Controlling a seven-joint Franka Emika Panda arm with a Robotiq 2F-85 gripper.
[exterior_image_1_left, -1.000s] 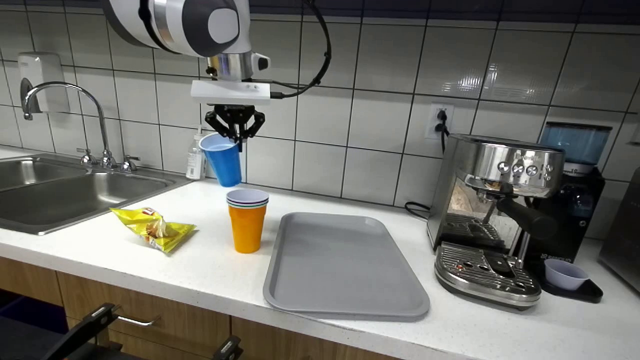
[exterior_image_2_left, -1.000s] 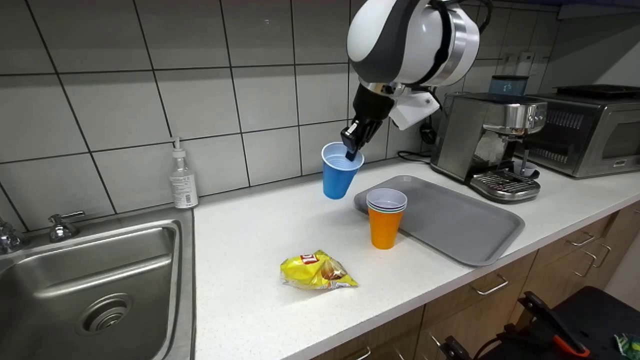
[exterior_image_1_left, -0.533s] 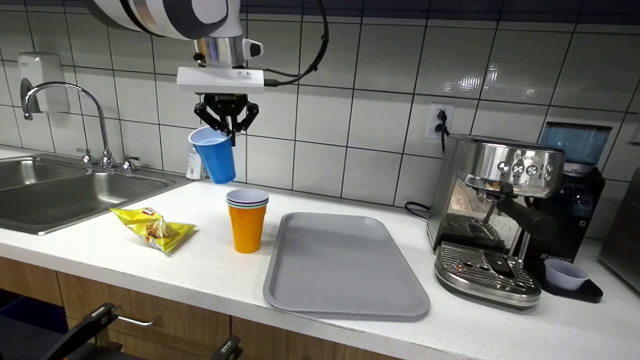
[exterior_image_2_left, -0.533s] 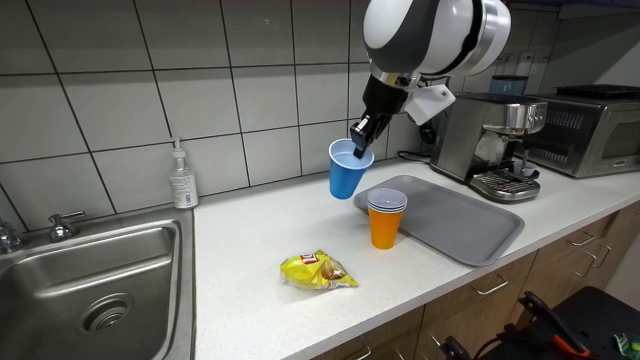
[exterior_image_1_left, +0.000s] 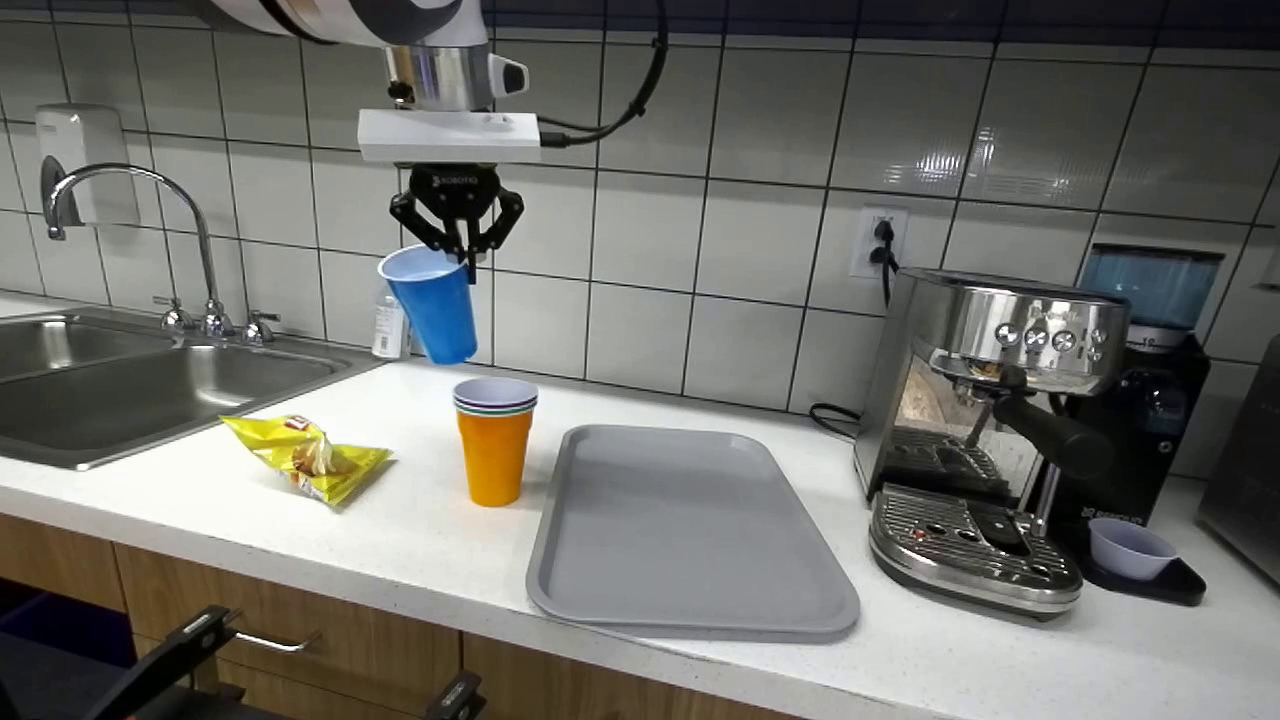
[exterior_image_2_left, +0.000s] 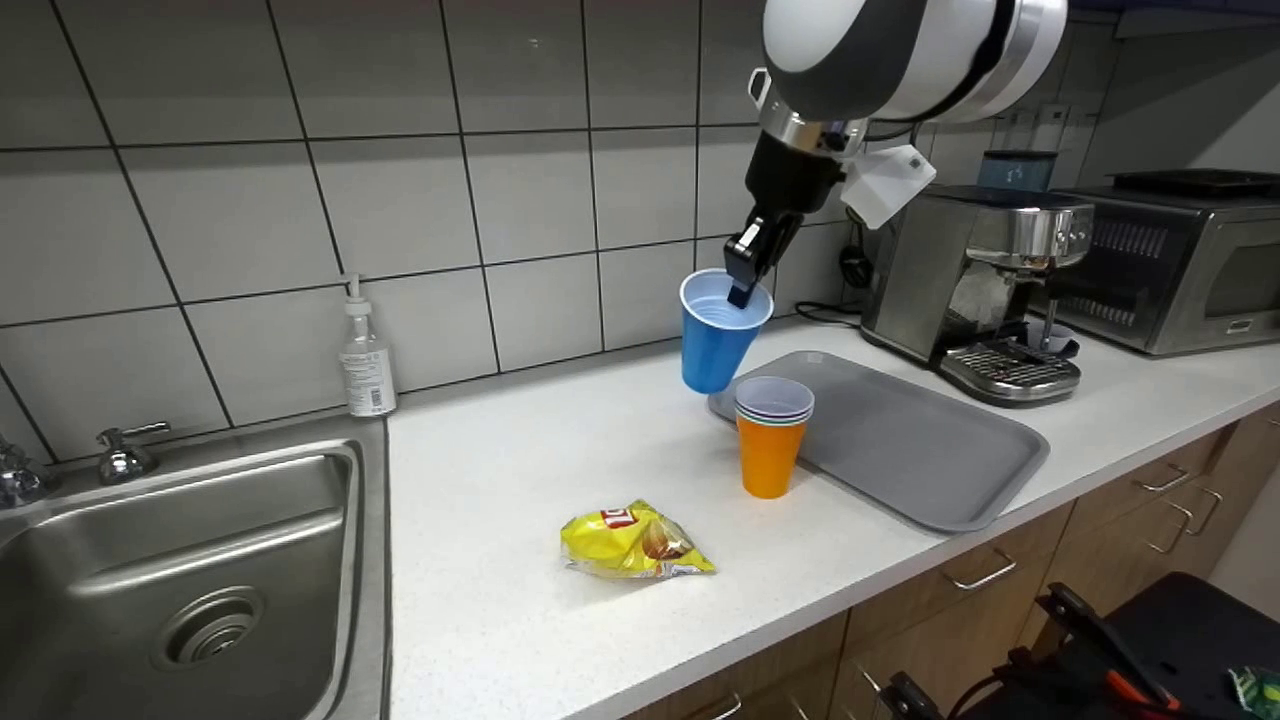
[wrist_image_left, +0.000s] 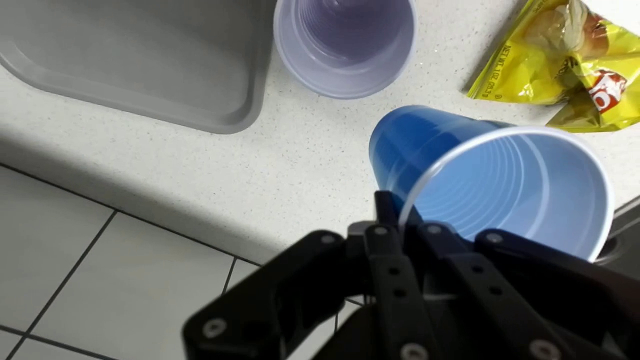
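Observation:
My gripper (exterior_image_1_left: 470, 266) is shut on the rim wall of a blue cup (exterior_image_1_left: 437, 318) with a pale blue inside. The gripper (exterior_image_2_left: 740, 290) and the cup (exterior_image_2_left: 714, 350) hang above the counter, behind the cup stack. The cup is tilted, its mouth up and to one side. In the wrist view the fingers (wrist_image_left: 397, 212) pinch the near edge of the cup (wrist_image_left: 420, 145). A stack of cups stands upright, an orange cup (exterior_image_1_left: 496, 455) outermost and a lavender cup (wrist_image_left: 345, 50) on top. The stack (exterior_image_2_left: 770, 458) is below and in front of the held cup.
A grey tray (exterior_image_1_left: 690, 530) lies beside the stack. A yellow snack bag (exterior_image_2_left: 635, 543) lies on the counter near the sink (exterior_image_2_left: 370, 560). A soap bottle (exterior_image_2_left: 367, 370) stands by the wall. An espresso machine (exterior_image_1_left: 1000, 330) stands beyond the tray, with a microwave (exterior_image_2_left: 1180, 260) past it.
My gripper has risen a little with the blue cup still held. In an exterior view both have also moved right. The stack, tray and bag have not moved.

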